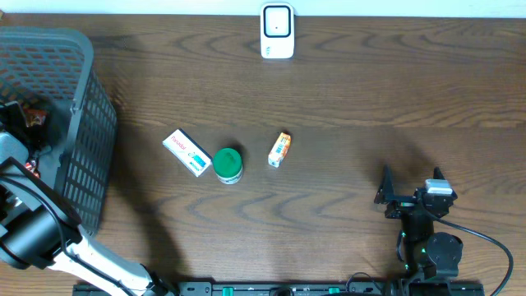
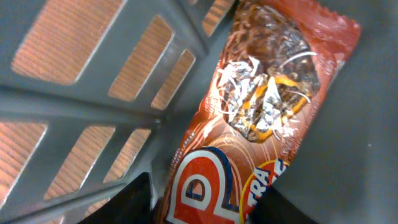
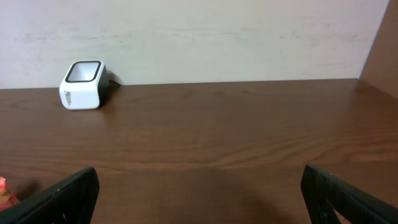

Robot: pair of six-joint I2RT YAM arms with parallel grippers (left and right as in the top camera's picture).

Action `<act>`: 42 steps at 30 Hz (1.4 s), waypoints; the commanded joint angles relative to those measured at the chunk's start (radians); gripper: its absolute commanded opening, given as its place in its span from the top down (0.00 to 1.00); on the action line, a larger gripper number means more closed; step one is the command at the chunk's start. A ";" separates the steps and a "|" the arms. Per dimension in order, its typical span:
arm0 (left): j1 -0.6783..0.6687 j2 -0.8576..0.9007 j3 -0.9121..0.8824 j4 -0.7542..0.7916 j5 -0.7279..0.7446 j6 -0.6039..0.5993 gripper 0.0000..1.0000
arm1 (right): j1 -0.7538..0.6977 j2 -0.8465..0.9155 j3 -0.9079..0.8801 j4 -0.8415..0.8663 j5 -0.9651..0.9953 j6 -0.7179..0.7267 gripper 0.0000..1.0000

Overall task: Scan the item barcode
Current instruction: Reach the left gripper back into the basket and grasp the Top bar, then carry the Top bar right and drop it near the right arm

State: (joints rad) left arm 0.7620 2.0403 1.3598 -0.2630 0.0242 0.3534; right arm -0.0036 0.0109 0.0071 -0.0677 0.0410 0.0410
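Note:
A red-brown snack packet (image 2: 261, 106) with foil glare lies on the floor of the grey basket (image 2: 93, 118). My left gripper (image 2: 202, 199) reaches down into that basket (image 1: 82, 107), and its dark fingers (image 2: 124, 202) press against both long edges of the packet. A sliver of the packet (image 1: 34, 117) shows beside my left arm in the overhead view. The white barcode scanner (image 1: 277, 31) stands at the table's far edge, also seen from the right wrist as a scanner (image 3: 83, 84) at the back left. My right gripper (image 1: 411, 182) rests open near the front right, nothing between its fingers (image 3: 71, 193).
On the table between basket and right arm lie a white-and-teal box (image 1: 186, 152), a green-lidded tub (image 1: 228, 164) and a small orange box (image 1: 280, 150). One of the basket's slotted walls (image 2: 155, 56) stands close beside the left gripper.

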 commanded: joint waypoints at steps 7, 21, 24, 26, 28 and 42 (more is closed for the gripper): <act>0.005 0.067 -0.019 -0.069 -0.031 -0.076 0.93 | -0.002 -0.004 -0.002 -0.003 0.006 -0.005 0.01; -0.002 -0.528 -0.019 -0.113 0.550 -0.404 0.93 | -0.002 -0.004 -0.002 -0.003 0.006 -0.005 0.01; -0.026 -0.712 -0.019 -0.137 0.552 -0.510 0.93 | -0.002 -0.004 -0.002 -0.003 0.006 -0.005 0.01; -0.054 -0.827 -0.019 -0.159 0.553 -0.580 0.93 | -0.002 -0.004 -0.002 -0.003 0.006 -0.005 0.01; -0.106 -0.927 -0.019 -0.179 0.572 -0.632 0.93 | -0.002 -0.004 -0.002 -0.003 0.006 -0.005 0.01; -1.023 -0.929 -0.071 -0.327 0.606 -0.456 0.91 | -0.002 -0.004 -0.002 -0.003 0.006 -0.005 0.01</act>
State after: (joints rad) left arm -0.1074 1.0328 1.3270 -0.5842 0.6933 -0.1833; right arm -0.0036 0.0109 0.0071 -0.0677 0.0410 0.0406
